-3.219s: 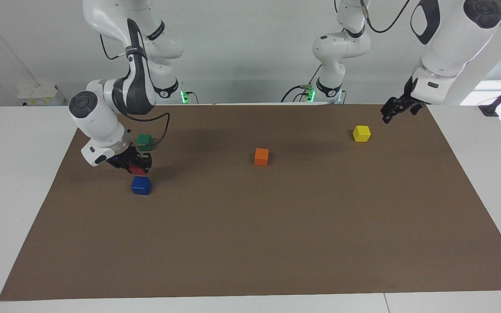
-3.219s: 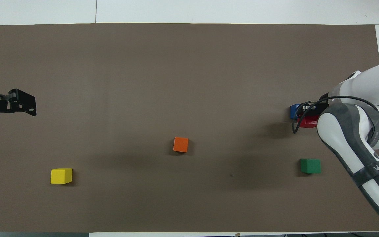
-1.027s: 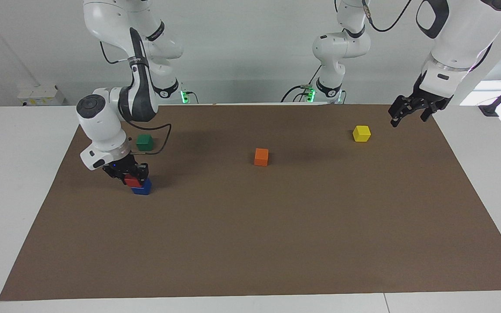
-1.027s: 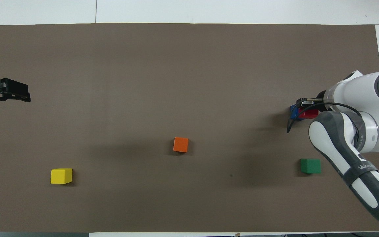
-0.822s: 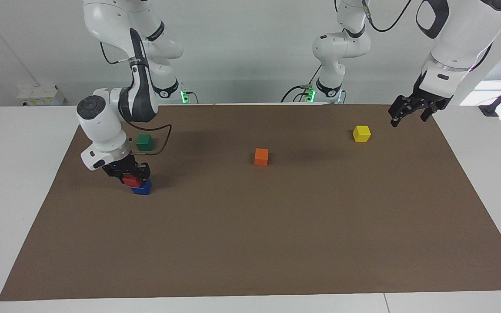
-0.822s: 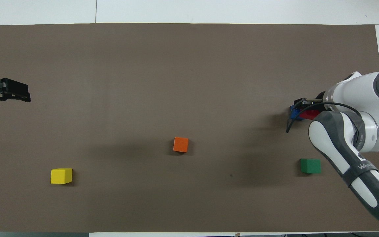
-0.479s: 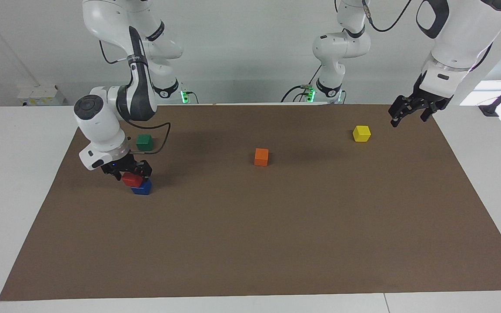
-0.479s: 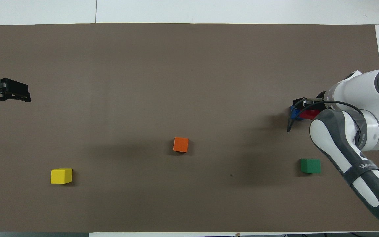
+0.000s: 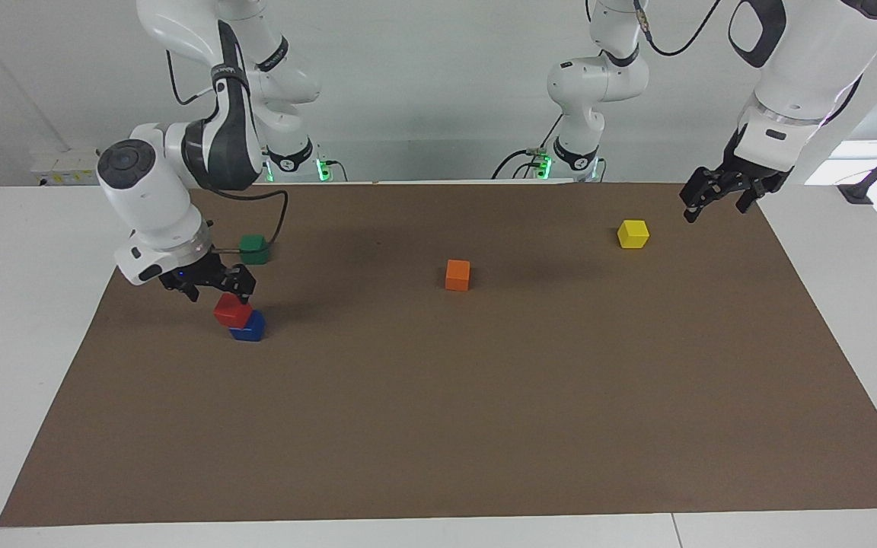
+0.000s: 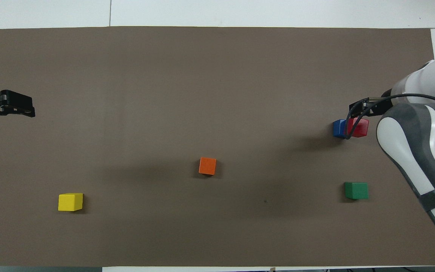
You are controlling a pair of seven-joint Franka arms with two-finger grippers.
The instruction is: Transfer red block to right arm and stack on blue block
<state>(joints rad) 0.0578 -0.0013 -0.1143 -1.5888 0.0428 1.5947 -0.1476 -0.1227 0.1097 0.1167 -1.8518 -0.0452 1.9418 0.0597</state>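
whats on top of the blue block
The red block sits on the blue block, shifted toward the right arm's end so it overhangs. The blue block's top face is mostly covered. Nothing rests on the red block.

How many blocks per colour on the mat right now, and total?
red block: 1, on the blue block
blue block: 1
green block: 1
orange block: 1
yellow block: 1
Total: 5
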